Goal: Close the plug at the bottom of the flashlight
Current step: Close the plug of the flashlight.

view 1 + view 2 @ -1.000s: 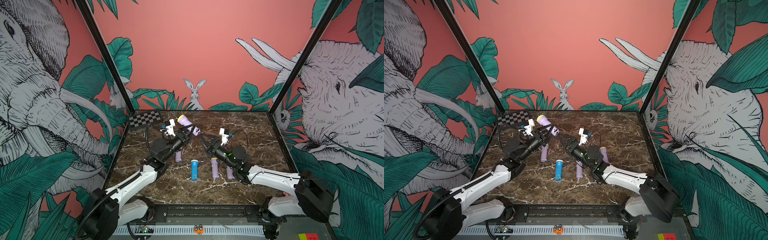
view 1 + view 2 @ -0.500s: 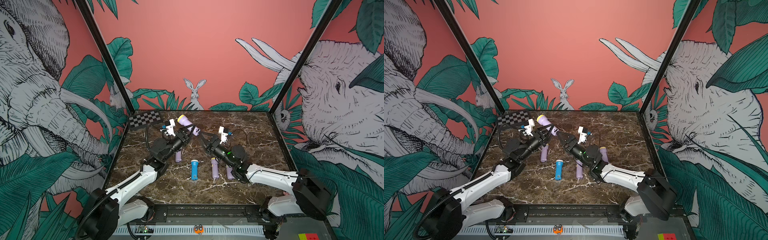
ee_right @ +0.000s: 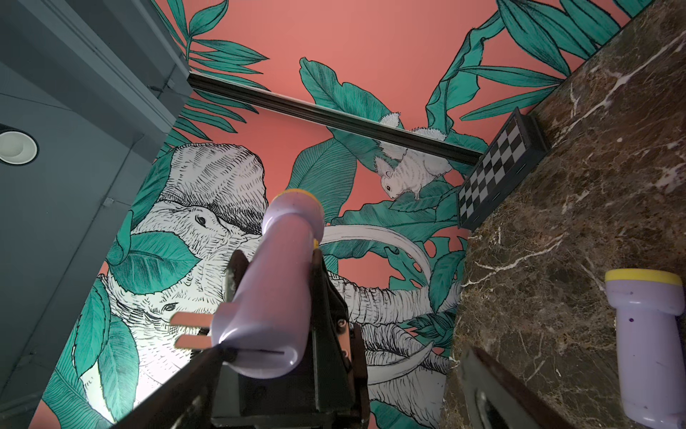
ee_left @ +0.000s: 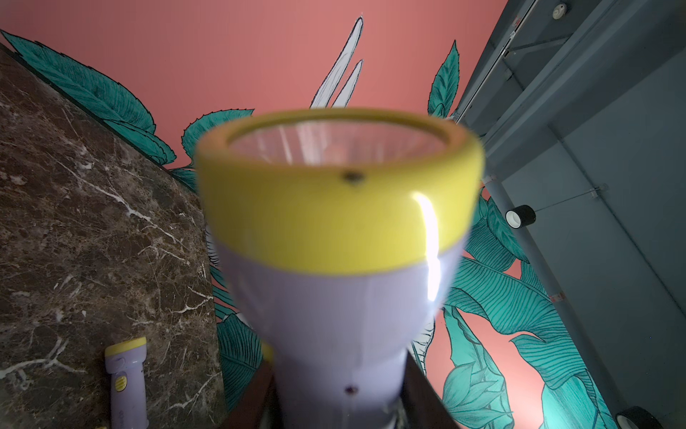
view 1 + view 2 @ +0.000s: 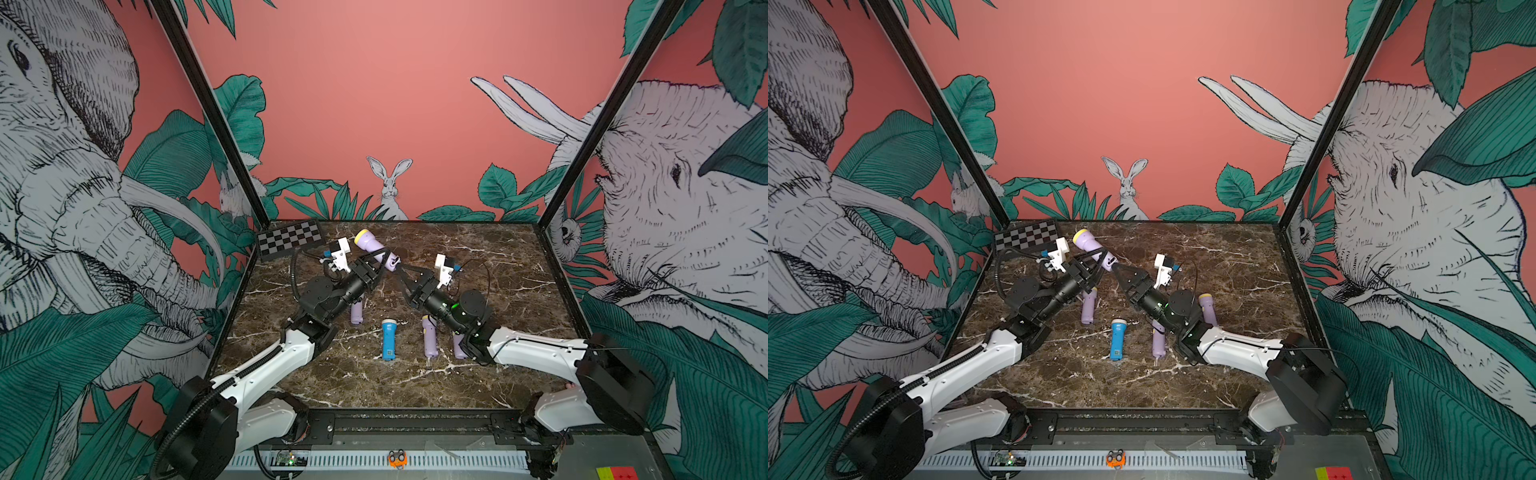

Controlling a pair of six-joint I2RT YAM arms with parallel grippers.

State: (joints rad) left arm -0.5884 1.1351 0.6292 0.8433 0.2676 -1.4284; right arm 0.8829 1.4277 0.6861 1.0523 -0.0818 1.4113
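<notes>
Your left gripper (image 5: 375, 263) pinches the purple flashlight (image 5: 371, 246), held up over the back of the table (image 5: 505, 266).
Your right gripper (image 5: 400, 271) is spread wide at its bottom end, where the plug prongs (image 3: 190, 328) stick out.

Both arms lifted, claws meeting nose to nose

My left arm (image 5: 266, 365) reaches up and inward, my left gripper (image 5: 376, 266) clamped tight on the flashlight (image 5: 372, 247). My right arm (image 5: 536, 353) angles in from the opposite side, my right gripper (image 5: 404, 272) spread wide, one fingertip right at its tail end.
</notes>
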